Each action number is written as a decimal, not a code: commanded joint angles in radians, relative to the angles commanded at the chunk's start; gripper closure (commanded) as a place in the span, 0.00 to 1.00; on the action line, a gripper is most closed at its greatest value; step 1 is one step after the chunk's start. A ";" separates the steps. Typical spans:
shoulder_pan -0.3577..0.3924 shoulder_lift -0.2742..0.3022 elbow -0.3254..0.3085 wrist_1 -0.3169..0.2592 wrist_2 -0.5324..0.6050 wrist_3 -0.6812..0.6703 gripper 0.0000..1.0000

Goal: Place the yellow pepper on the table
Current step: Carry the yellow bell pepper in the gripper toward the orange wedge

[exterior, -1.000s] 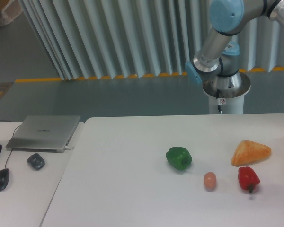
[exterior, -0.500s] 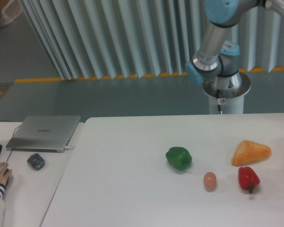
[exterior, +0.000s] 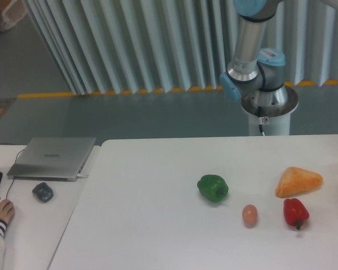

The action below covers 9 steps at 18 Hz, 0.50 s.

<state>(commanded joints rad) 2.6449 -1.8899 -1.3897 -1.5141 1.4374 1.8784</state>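
Four items resting on the white table (exterior: 146,225), arm base (exterior: 268,107) behind.
Green pepper (exterior: 213,188) as landmark: pinkish egg (exterior: 249,215) just right-front, red pepper (exterior: 295,213) farther right, orange wedge (exterior: 298,181) right; laptop (exterior: 52,158) far left.

White matte table (exterior: 158,225) fills the lower centre and right of the frame, flat, plain surface; straight far edge runs across mid-frame, left edge slants down toward lower left. Its right side and bottom run out of frame. Yellow pepper not visible anywhere in this view, so its look, pose and position cannot be told.
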 joint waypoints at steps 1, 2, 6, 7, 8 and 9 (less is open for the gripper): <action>-0.019 0.002 -0.008 0.006 0.000 -0.048 0.62; -0.035 0.005 -0.018 0.027 0.000 -0.086 0.62; -0.108 0.005 -0.061 0.130 -0.002 -0.260 0.62; -0.121 0.005 -0.061 0.133 -0.003 -0.287 0.62; -0.137 0.005 -0.063 0.133 -0.008 -0.323 0.62; -0.152 0.005 -0.063 0.135 -0.018 -0.365 0.62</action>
<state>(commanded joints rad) 2.4929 -1.8853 -1.4527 -1.3791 1.4190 1.5129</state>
